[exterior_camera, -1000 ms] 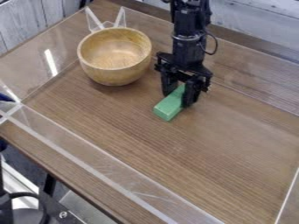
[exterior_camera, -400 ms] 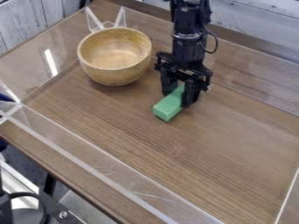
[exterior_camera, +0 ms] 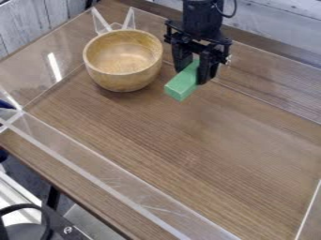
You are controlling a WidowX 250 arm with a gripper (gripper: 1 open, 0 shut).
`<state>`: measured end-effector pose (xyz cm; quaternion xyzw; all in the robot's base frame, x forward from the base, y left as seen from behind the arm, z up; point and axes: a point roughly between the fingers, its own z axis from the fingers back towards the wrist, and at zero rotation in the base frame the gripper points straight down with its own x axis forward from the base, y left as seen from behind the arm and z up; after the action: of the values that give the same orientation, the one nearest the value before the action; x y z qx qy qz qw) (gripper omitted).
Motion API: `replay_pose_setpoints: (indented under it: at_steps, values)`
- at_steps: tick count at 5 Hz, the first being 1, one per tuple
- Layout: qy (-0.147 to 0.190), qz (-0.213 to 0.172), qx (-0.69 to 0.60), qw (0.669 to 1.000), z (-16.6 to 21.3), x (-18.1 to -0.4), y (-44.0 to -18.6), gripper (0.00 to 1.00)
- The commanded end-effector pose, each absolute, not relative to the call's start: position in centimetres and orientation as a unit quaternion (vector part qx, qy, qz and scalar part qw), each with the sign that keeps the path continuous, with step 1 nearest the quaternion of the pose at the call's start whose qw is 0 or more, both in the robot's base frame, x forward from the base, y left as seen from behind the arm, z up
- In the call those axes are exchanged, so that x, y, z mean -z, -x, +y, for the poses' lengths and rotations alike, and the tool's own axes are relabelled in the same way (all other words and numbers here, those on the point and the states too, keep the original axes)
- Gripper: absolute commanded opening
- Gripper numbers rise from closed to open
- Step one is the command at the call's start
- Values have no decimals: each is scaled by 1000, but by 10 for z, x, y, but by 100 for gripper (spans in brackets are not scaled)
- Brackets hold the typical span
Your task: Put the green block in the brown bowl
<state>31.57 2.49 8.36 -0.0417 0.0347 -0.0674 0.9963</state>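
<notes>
A black, two-fingered gripper [exterior_camera: 197, 67] is seen pointing down from a dark arm that enters at the top edge of the view. Its fingers are closed on the upper end of a small, elongated bar of plain bright green, the green block [exterior_camera: 183, 83]. The block is held at a slant: its upper end is clamped between the black fingers [exterior_camera: 209, 66], and its lower end sticks out below and toward the lower left of the gripper. The block appears to be raised clear of the surface, though contact at its lowest corner cannot be ruled out from this single view.

To the left of the gripper, close by but not touching it, a round, light-brown wooden bowl with thick walls and visible grain [exterior_camera: 123, 60] is set upright on the table. Nothing is seen inside the bowl; its inner floor is visible and bare. The lower tip of the green block is just beside the bowl's right-hand wall, outside the rim.

Below the gripper a brown wood-grain tabletop [exterior_camera: 189, 150] is spread out, bordered by low transparent walls [exterior_camera: 75, 178] whose edges are picked out by pale reflections. Behind the bowl, to the upper left of the gripper, a thin, pale, wire-like frame [exterior_camera: 111, 21] can be made out, but its nature cannot be told.
</notes>
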Motion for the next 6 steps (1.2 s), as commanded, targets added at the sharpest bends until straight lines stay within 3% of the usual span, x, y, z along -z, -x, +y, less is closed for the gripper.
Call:
replay_pose_setpoints:
  at_steps: [1,3,6]
  values:
    - [32,-9,50,998,42,-112,-323,0]
    - [20,-11,-10,1000,105,-114,-324,0]
    - [9,-7,-46,999,141,-102,-329,0]
